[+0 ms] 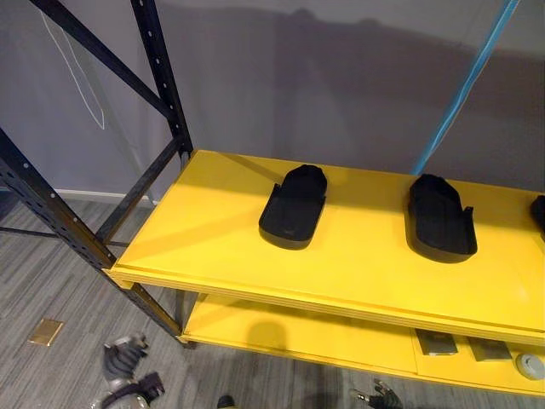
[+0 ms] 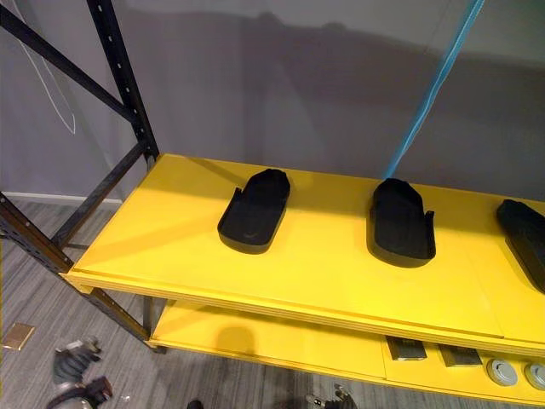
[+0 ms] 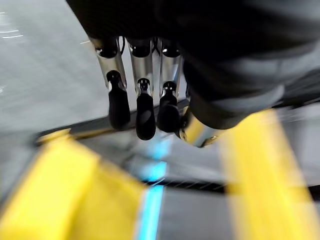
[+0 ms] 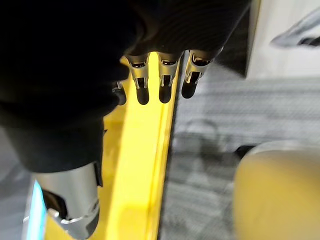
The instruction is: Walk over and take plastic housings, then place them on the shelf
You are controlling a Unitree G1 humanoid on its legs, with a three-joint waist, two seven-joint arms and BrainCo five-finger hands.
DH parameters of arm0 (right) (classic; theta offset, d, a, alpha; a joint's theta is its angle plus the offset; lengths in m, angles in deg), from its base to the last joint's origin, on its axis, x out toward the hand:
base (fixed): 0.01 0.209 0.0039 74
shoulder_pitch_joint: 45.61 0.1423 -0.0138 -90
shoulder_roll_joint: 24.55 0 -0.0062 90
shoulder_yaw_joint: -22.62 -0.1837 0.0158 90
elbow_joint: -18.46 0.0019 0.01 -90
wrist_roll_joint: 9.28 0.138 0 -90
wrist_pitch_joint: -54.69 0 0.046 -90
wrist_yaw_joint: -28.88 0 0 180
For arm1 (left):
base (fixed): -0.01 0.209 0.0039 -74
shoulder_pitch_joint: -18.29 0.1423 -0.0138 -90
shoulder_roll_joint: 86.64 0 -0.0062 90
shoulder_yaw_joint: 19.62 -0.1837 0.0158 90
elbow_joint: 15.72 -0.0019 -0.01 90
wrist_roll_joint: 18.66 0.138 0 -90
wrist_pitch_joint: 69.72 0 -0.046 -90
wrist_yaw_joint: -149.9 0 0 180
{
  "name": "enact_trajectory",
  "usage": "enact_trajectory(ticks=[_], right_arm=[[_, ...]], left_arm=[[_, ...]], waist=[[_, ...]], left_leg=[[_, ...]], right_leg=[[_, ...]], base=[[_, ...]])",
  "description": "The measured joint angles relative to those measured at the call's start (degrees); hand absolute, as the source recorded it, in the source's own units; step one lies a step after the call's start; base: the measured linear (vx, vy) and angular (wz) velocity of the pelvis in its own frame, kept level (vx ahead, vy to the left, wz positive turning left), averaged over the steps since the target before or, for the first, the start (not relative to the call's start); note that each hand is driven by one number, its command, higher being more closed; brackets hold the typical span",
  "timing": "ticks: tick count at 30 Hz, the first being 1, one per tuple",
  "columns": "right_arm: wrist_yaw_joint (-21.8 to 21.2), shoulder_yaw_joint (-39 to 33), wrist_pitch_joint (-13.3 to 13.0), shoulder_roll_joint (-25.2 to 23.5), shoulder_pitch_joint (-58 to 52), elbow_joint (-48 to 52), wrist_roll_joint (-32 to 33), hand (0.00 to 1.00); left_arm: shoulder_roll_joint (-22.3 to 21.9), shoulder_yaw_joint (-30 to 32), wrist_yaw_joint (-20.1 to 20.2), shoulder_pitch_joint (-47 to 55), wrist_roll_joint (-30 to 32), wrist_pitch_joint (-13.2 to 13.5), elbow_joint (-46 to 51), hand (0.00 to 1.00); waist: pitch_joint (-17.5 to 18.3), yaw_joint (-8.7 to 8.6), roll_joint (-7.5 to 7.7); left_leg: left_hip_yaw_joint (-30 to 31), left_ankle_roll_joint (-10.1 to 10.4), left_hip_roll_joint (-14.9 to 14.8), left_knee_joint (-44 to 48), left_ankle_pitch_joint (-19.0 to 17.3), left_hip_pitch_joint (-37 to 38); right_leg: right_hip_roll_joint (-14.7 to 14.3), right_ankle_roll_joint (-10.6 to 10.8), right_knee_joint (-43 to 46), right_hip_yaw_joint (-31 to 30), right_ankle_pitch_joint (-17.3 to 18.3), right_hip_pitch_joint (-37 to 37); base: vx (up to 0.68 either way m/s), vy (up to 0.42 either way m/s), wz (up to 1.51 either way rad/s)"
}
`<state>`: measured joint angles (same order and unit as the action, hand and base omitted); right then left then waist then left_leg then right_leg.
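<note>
Yellow boards of the shelf point(image 2: 324, 273) held three black plastic housings point(image 2: 254, 213), well apart, while the left hand point(image 3: 145, 110) and the right hand point(image 4: 165, 80) hung empty with fingers relaxed, so walking off for more should, I judge, keep both clear of the shelf edge.

no readable text, labels or numbers
</note>
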<state>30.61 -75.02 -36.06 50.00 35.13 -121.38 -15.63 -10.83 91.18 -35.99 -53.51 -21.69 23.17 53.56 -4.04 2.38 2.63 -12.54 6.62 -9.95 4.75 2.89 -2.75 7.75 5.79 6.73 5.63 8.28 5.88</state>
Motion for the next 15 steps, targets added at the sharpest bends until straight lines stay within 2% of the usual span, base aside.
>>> enact_trajectory(ticks=[4, 8, 12, 15], right_arm=[[-0.21, -0.39, 0.02, -0.99, 0.11, -0.24, 0.03, 0.00], [0.00, -1.43, 0.00, -0.95, 0.42, -1.24, 0.20, 0.00], [0.88, -2.72, -0.01, -0.65, 2.04, -3.79, 0.34, 0.00], [1.27, -3.36, -0.01, -0.46, 2.63, -4.28, 0.57, 0.00]], left_arm=[[-0.04, -1.09, 0.22, -2.35, 0.93, -0.28, -9.53, 0.00], [0.01, -3.14, -0.04, -3.08, 2.31, -0.24, -14.86, 0.00], [0.26, -4.41, -0.20, -4.21, 2.50, -0.23, -20.85, 0.00], [0.97, -5.44, -0.18, -5.14, 2.91, -0.27, -24.05, 0.00]], waist=[[0.36, -0.14, 0.06], [0.70, -0.37, -0.07], [0.69, -1.38, -0.07], [0.64, -1.59, -0.12]], left_leg=[[-0.10, -0.37, 0.86, -1.13, 0.25, 0.62], [-0.55, -0.54, 1.53, -4.22, 1.63, 2.26], [-1.13, -0.70, 1.99, -8.06, 3.28, 4.18], [-2.34, -0.63, 2.05, -9.28, 3.39, 5.41]], right_leg=[[0.71, 0.31, 0.12, -0.07, 0.20, -0.28], [1.01, 0.54, 0.02, -0.39, 0.35, -0.35], [0.98, 0.54, -0.26, -0.77, 0.35, -0.38], [0.88, 0.54, -0.35, -2.28, 0.35, -0.60]], base=[[-0.02, 0.040, 0.00], [-0.01, 0.018, -0.02], [0.00, 0.006, -0.04], [0.02, 0.016, -0.22]])
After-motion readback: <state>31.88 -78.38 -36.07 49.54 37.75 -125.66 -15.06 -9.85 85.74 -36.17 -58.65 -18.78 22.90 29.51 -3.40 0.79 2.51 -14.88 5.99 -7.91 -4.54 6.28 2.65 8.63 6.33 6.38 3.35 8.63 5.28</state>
